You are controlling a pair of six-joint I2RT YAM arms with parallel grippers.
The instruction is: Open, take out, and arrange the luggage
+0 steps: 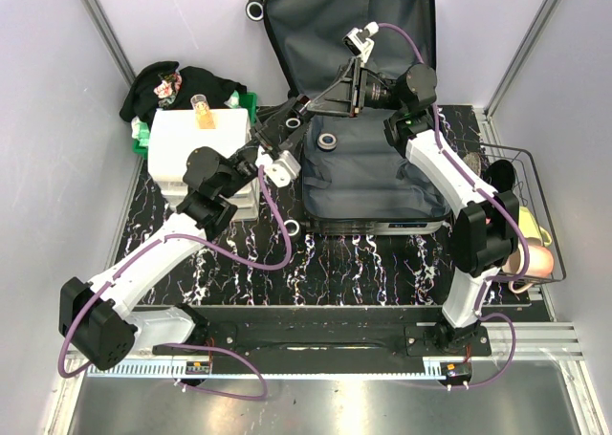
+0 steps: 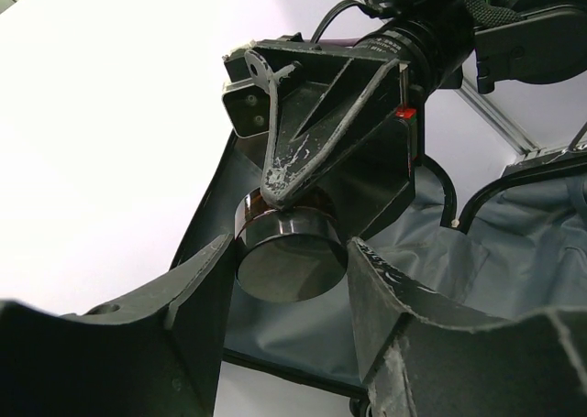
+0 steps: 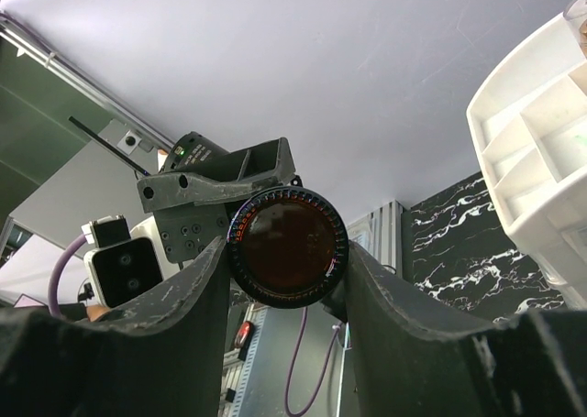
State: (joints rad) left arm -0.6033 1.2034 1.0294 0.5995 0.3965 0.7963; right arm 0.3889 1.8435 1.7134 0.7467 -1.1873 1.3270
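**Two arms meeting over an open suitcase.** The right gripper (image 3: 286, 245) is clenched on a dark roll (image 2: 292, 266). In the right wrist view its two fingers (image 3: 197, 298) press against opposite sides of the roll's round face, which shows an amber centre inside a ring of fine marks. The left gripper (image 2: 291, 245) reaches in from the other side, and the same roll sits between its fingers (image 2: 197, 289). They grip it. In the left wrist view a fingertip of the right gripper lies on the roll's upper edge. Seen from the top camera, the two tools meet just above the far left corner of the suitcase base.

The suitcase (image 1: 368, 182) lies open at the middle of the black marbled table (image 1: 363, 263). Its base is flat, with grey lining facing up, and its lid (image 1: 349, 24) stands against the back wall, one white wheel (image 1: 256, 10) showing at the upper left. A small dark ring (image 1: 328, 141) rests on the lining near the grippers.

Left of the suitcase, with a gap between them, stands a white drawer unit (image 1: 196, 148) with a small yellow item (image 1: 203, 112) on top. Behind it are a green bin (image 1: 249, 102) and a heap of black cloth (image 1: 182, 86). A wire basket (image 1: 526, 158) holding pink cups (image 1: 535, 260) stands at the table's right edge.
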